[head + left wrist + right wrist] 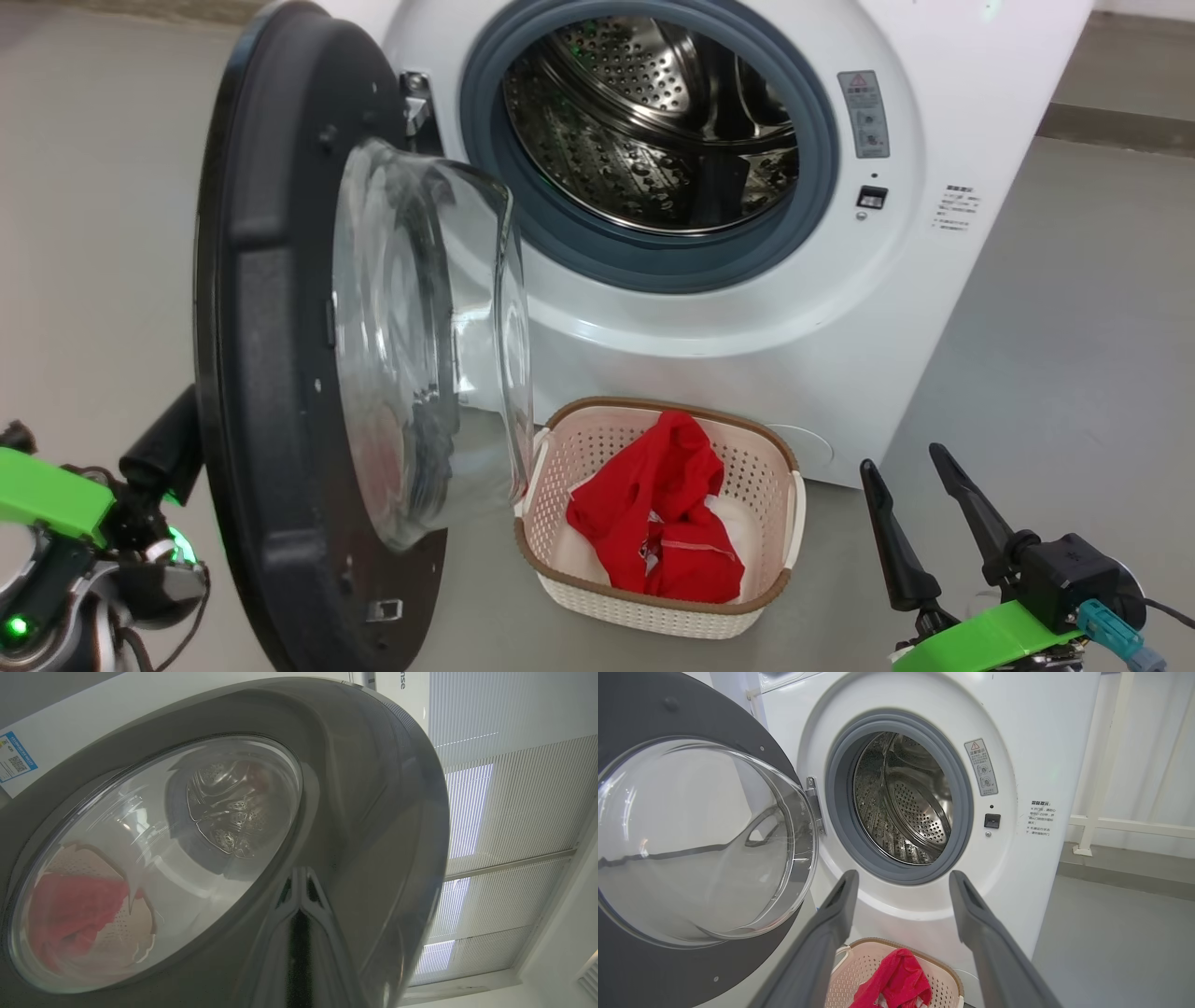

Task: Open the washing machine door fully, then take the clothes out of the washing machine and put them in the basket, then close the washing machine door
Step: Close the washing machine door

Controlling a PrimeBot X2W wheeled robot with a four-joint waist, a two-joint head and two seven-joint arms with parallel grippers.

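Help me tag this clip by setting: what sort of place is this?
Likely an indoor laundry or utility room, possibly a test space. A white front-loading washing machine stands on a bare grey floor, a basket holding red clothes sits before it, and pale slatted panels run overhead.

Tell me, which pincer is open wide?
The right pincer: its two fingers stand apart. The left pincer is shut, against the washing machine door.
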